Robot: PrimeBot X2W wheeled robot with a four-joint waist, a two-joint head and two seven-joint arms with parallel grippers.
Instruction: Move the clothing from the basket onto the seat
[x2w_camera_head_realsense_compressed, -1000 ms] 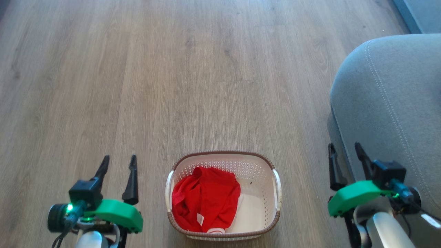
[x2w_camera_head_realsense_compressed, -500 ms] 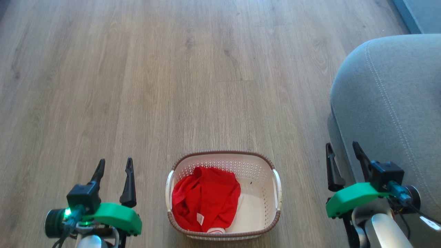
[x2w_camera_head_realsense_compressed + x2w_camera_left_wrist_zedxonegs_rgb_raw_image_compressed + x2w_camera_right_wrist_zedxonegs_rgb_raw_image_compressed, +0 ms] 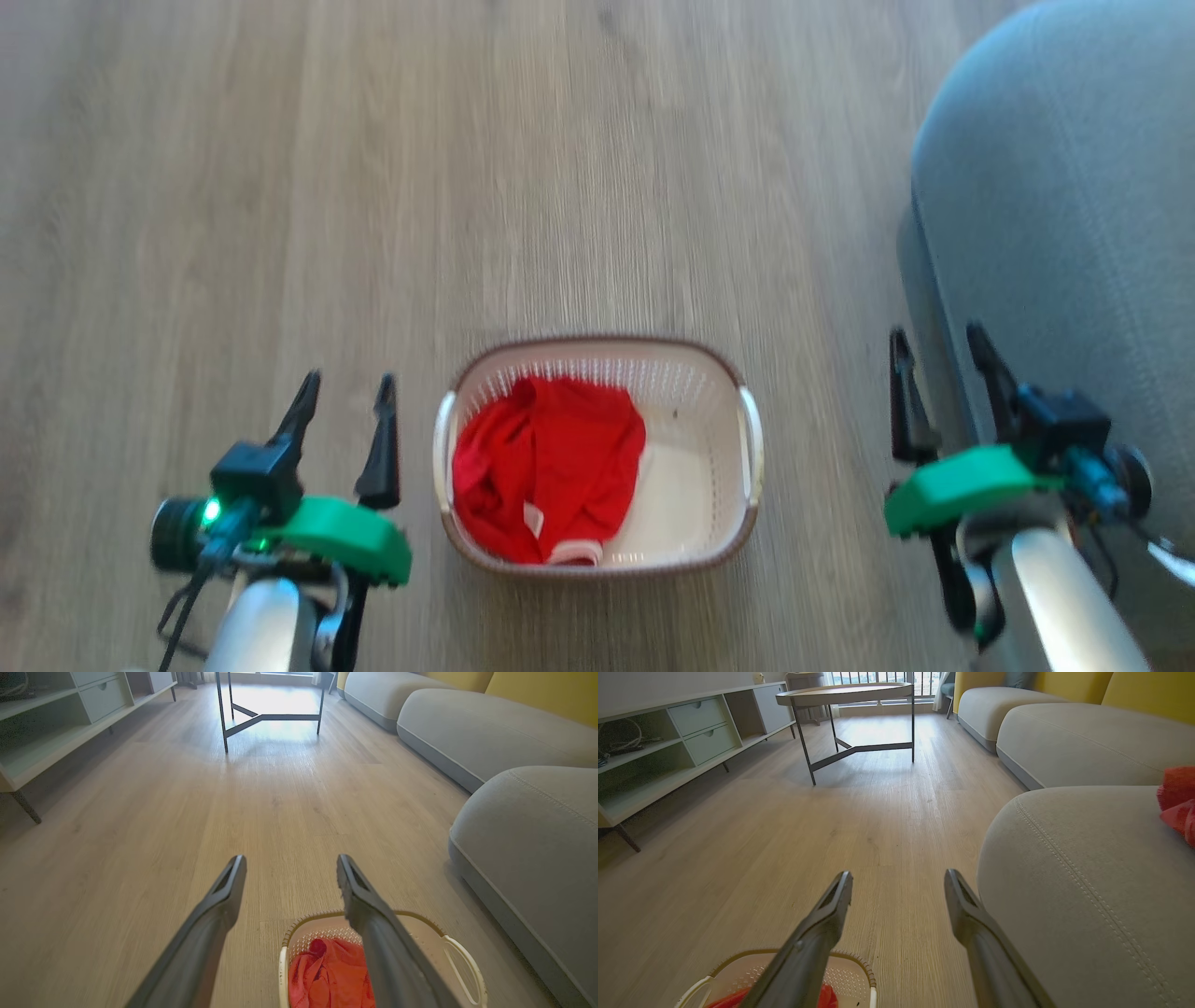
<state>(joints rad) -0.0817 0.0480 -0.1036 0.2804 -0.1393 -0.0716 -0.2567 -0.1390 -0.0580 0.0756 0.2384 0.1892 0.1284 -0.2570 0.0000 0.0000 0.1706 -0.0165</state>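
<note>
Basket point(image 3: 693, 397) sat on the wood floor point(image 3: 467, 187) between the arms, clothing point(image 3: 546, 467) heaped in its left half. Left gripper point(image 3: 349, 380) released, empty, just left of the rim. Right gripper point(image 3: 936, 332) released, empty, beside the seat point(image 3: 1055, 187) edge. Another red piece point(image 3: 1176, 802) lay on the seat. Wide open floor ahead.
</note>
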